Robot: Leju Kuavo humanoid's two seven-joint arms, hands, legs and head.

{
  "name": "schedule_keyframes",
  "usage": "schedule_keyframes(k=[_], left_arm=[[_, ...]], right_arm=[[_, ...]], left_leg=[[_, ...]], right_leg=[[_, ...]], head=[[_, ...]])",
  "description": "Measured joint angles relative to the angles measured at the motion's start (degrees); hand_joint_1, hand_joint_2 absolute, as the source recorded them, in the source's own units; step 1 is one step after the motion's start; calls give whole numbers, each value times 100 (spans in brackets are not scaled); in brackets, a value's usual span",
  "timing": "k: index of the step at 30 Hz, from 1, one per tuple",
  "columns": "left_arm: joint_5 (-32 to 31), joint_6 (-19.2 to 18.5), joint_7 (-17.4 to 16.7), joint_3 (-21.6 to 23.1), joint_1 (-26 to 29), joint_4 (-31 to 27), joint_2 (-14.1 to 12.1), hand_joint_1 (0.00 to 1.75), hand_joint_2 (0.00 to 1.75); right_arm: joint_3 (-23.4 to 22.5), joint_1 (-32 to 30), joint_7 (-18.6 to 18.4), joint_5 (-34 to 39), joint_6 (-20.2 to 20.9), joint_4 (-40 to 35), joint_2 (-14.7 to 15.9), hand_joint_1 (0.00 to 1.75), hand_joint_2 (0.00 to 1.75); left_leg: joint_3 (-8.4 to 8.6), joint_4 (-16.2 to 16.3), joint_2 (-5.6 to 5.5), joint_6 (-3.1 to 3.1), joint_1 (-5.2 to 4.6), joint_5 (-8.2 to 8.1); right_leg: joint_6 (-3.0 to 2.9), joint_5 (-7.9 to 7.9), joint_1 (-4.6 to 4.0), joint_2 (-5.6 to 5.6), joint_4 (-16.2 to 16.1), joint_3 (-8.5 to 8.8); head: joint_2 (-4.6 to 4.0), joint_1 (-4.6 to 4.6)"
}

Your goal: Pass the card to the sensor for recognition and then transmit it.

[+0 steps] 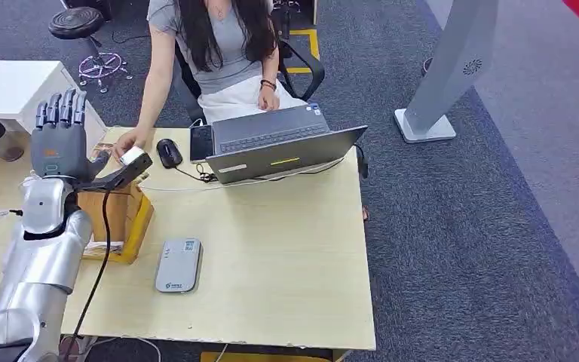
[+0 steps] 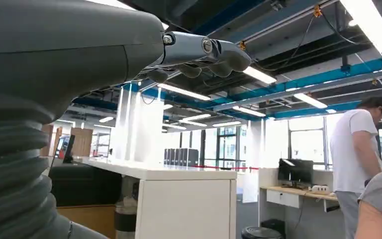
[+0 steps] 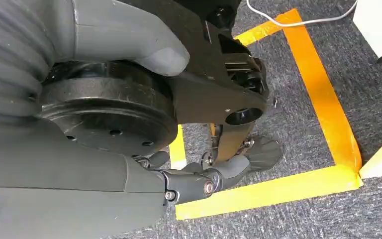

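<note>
My left hand (image 1: pixel 59 134) is raised above the table's left side, fingers straight up and spread, with nothing in it that I can see. In the left wrist view its fingers (image 2: pixel 206 52) stretch out against the ceiling, holding nothing. A person's hand (image 1: pixel 126 141) reaches in just beside my left hand; I cannot make out a card in it. The grey card sensor (image 1: pixel 179 265) lies flat on the table near the front edge. My right hand (image 3: pixel 199 181) hangs over the carpet, fingers loosely bent around nothing.
A wooden box (image 1: pixel 124 219) stands under my left wrist. Across the table (image 1: pixel 286 249) sits a person behind an open laptop (image 1: pixel 275 143), with a black mouse (image 1: pixel 169 152) beside it. A white table (image 1: pixel 7 87) stands at the far left, a grey stand (image 1: pixel 445 68) at the right.
</note>
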State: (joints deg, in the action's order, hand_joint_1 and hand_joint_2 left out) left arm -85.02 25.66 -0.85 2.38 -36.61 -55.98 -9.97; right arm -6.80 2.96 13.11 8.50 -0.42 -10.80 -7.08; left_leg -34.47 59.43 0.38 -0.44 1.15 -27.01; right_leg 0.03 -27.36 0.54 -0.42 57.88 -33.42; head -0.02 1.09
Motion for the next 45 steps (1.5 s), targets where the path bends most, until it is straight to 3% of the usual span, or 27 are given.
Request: schedule_keyframes(k=[5, 6, 8, 9, 10, 12, 16, 26, 45], left_arm=[[27, -23, 30, 0, 6, 0, 0, 0, 175], [266, -186, 253, 0, 113, -62, -11, 0, 175], [979, -463, 880, -77, 1228, -1079, -24, 0, 175], [1165, -410, 1099, -136, 1886, -1763, -37, 0, 175], [1189, -275, 1178, -140, 2483, -2183, -9, 0, 175], [1202, 31, 1231, -140, 3653, -3000, 20, 0, 175], [1211, -162, 1176, -149, 4378, -3817, 18, 0, 175], [1220, -328, 1130, -179, 4786, -4481, 17, 0, 175], [1198, -367, 1115, -192, 4852, -4634, 17, 0, 175]], right_arm=[[0, 0, 6, 21, -4, 0, 0, 0, 175], [-28, 1, 74, 171, -56, 0, 0, 0, 175], [-191, -22, 206, 453, -133, 0, -18, 0, 175], [-279, -51, 255, 509, -136, -2, -20, 0, 175], [-337, -83, 295, 527, -127, 0, -20, 0, 175], [-433, -160, 332, 531, -122, 7, -20, 0, 175], [-553, -187, 334, 529, -129, 7, -20, 0, 175], [-647, -166, 299, 527, -131, 4, -20, 0, 175], [-704, -165, 293, 507, -131, 4, -20, 0, 175]], left_leg=[[-1, 0, 0, 0, 0, 0], [-11, -8, 2, 1, -2, -2], [72, -27, 85, -1, -41, -54], [103, -30, 129, 20, -54, -74], [120, -29, 142, 23, -53, -85], [113, -23, 141, 24, -45, -101], [83, -19, 32, 34, -45, -101], [95, -18, 26, 38, -46, -98], [96, -18, 25, 38, -45, -98]], right_leg=[[0, 0, 0, 0, 0, 1], [0, 0, 1, -2, 4, 18], [-2, -17, 34, 78, 0, 39], [15, -38, 50, 119, 3, 57], [21, -56, 49, 131, 3, 64], [17, -65, 46, 136, -7, 52], [38, -97, 41, 23, -10, 71], [37, -94, 41, 17, -9, 90], [37, -95, 41, 17, -9, 90]], head=[[0, 0], [0, -4], [0, -33], [0, 30], [0, 66], [0, 46], [0, 37], [0, 33], [0, 35]])
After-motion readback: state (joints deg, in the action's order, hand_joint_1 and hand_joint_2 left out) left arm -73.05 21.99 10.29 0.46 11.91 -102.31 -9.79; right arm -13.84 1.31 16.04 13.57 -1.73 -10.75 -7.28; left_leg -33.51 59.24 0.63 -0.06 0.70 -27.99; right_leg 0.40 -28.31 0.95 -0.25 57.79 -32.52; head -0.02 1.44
